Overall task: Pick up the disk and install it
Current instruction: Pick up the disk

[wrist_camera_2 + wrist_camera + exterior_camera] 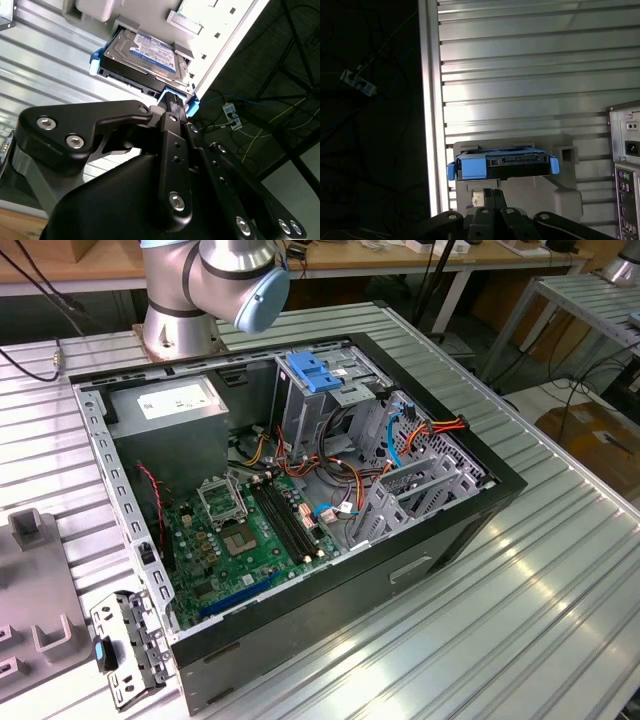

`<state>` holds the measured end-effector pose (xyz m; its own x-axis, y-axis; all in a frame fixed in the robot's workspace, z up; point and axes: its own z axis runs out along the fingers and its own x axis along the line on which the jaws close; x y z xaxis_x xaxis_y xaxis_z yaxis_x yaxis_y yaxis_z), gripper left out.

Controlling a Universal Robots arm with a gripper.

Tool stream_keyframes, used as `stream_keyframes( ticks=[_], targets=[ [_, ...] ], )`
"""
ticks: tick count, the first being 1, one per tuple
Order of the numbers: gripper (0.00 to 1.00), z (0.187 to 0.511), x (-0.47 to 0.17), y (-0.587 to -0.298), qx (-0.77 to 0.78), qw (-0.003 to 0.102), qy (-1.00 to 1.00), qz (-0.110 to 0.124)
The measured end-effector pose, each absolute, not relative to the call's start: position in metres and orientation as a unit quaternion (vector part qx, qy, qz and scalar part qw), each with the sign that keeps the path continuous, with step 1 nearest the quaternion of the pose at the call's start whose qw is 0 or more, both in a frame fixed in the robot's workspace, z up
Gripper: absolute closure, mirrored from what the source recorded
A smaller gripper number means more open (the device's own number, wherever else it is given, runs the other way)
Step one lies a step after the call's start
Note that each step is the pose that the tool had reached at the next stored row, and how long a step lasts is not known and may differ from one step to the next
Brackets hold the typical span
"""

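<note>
Blue-railed flat metal disk point(145, 57) in grey holder point(562, 187), black hand point(172, 102) near, grip unclear.

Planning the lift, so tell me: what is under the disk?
A grey holder on the ribbed table. The disk covers the holder's floor, so how it seats underneath is hidden.

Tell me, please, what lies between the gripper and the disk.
Only bare grey holder separates the gripper and the disk, in the first wrist view.
</note>
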<state>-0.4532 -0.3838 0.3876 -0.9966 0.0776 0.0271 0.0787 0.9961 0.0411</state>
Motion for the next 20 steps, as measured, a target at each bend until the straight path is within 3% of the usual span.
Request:
stream_keyframes(
  ticks=[20],
  targets=[
    [0.89, 0.3875, -0.4535, -0.3838, 0.004, 0.014, -1.0, -0.02]
  ],
)
